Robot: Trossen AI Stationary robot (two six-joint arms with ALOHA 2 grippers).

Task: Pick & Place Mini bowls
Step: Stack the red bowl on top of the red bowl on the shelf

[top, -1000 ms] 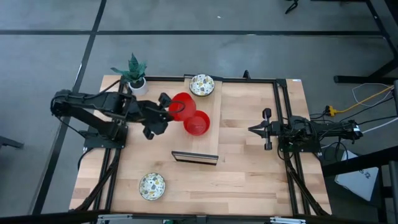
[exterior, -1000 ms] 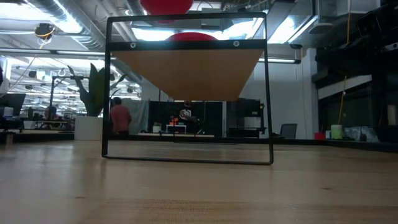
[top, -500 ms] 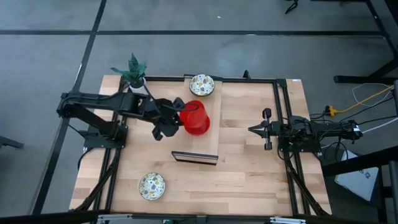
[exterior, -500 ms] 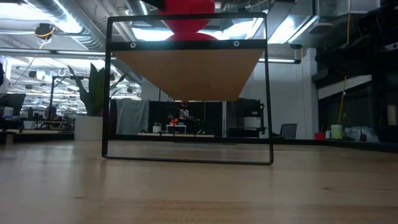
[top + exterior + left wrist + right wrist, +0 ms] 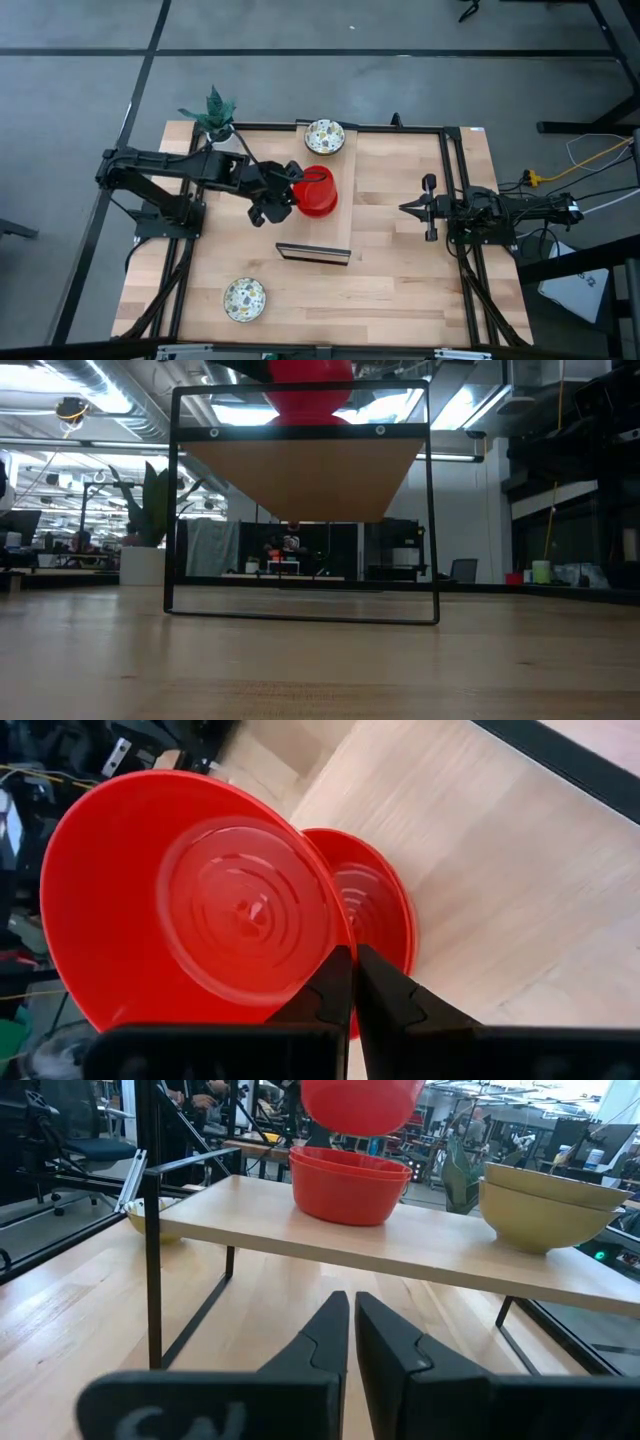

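Note:
My left gripper [image 5: 296,188] is shut on a glossy red mini bowl [image 5: 320,183] and keeps it just above a stack of red bowls [image 5: 350,1184] that stands on the raised wooden shelf [image 5: 338,228]. In the right wrist view the held bowl [image 5: 361,1102] hangs clear of that stack. Cream speckled bowls [image 5: 325,135], stacked [image 5: 549,1203], stand at the shelf's far end. One more speckled bowl [image 5: 244,298] lies on the table near its front left. My right gripper [image 5: 405,208] waits shut at the table's right side, touching nothing. My left gripper pinches the red bowl's rim [image 5: 332,942] between its two fingers, on the bowl's left side. The fingers reach in slanting down from the table's left. The bowl is lifted clear and roughly upright above the red stack [image 5: 385,915].
The shelf is a board on a thin black frame [image 5: 300,615] standing mid-table. A small white pot with a green plant [image 5: 217,120] stands at the far left corner. Bare tabletop lies under and in front of the shelf, and between the shelf and the right arm.
My left gripper has carried the red bowl toward the table's right and near edge, from beside the red bowls on the shelf to directly over them, and a little lower. It has stayed shut on the bowl. The right arm has kept still.

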